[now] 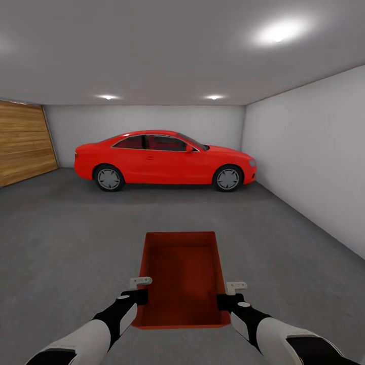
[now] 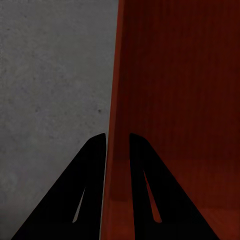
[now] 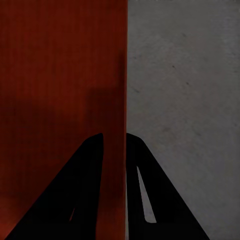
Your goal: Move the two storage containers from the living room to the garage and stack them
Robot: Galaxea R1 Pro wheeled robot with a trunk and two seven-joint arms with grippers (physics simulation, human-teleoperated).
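Holding storage container (image 1: 182, 276) above garage floor (image 1: 66, 243) | both jaws clamped on its side walls | red car (image 1: 165, 159) ahead

Bare concrete floor (image 1: 66, 243) lies open around the storage container (image 1: 182, 276); a red car (image 1: 165, 159) blocks the far end.

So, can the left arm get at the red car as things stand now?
Probably not. The left pincer is shut on the container's left wall, with the right pincer on the other wall, and the red car stands far off across the grey floor.
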